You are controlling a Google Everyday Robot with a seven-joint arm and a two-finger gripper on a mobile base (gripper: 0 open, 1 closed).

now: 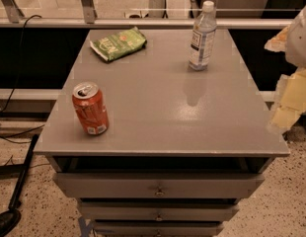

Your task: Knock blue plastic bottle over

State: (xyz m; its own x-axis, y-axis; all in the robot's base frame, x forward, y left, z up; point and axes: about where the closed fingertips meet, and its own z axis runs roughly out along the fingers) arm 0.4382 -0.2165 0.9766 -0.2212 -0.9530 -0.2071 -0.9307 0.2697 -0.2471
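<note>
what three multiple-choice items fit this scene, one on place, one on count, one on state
1. Where on the cabinet top is the blue plastic bottle?
A front left
B back right
C dead centre

2. How many things are on the top?
A two
B three
C five

3. The bottle is:
A upright
B tipped on its side
C crushed flat

Answers:
1 B: it stands near the far right corner, across from the green snack bag.
2 B: bottle, bag and orange soda can.
3 A: it stands cap up, and the end effector is at the right edge of the view, apart from it.
</note>
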